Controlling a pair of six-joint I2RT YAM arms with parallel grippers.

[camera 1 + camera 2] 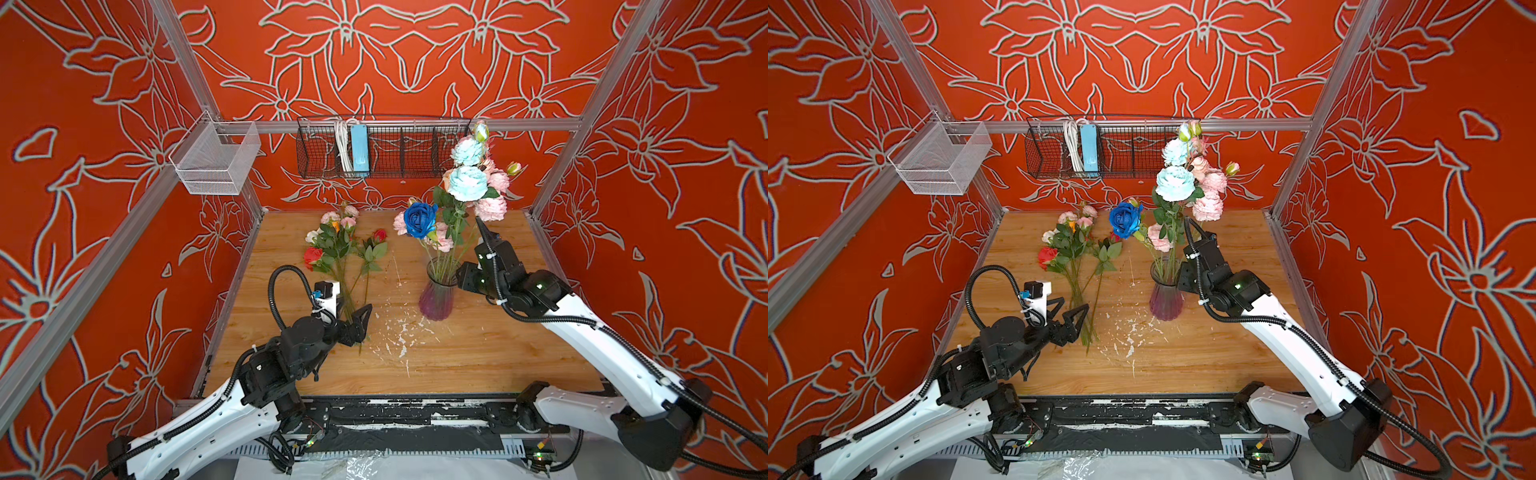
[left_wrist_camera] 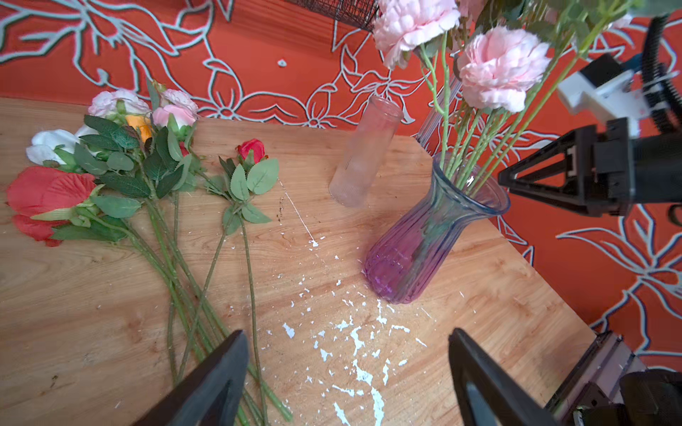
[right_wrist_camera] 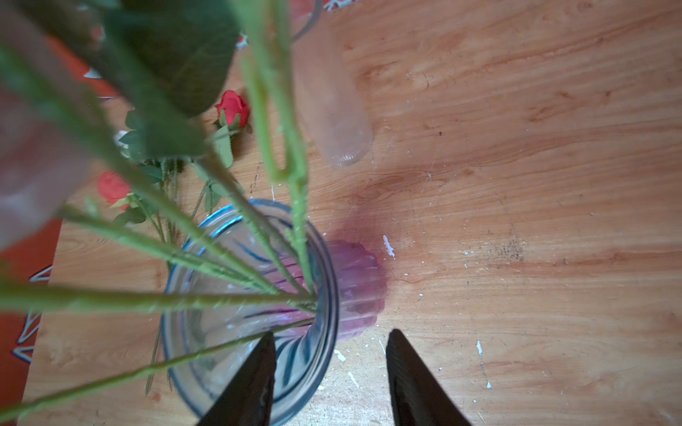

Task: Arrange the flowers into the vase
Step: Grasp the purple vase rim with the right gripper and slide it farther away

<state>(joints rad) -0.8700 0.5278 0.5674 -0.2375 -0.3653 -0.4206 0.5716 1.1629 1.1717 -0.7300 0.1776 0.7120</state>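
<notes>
In the right wrist view a pink bloom (image 3: pixel 33 155) and a leaf (image 3: pixel 177 73) near the lens are blurred. In a top view the left gripper (image 1: pixel 1073 305) hides part of the stems of the flowers (image 1: pixel 1067 245) lying toward the table's (image 1: pixel 1225 353) back left corner. The clear glass tube (image 2: pixel 365 151) is lost behind the standing blooms (image 1: pixel 469 183) in both top views.

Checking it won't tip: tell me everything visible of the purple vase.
The vase is ribbed clear glass, purple at its bulging base, bluish toward the flared rim. It stands upright on the wooden table, several green flower stems leaning in it. The right gripper, fingers open, hovers by the rim; contact cannot be told.
</notes>
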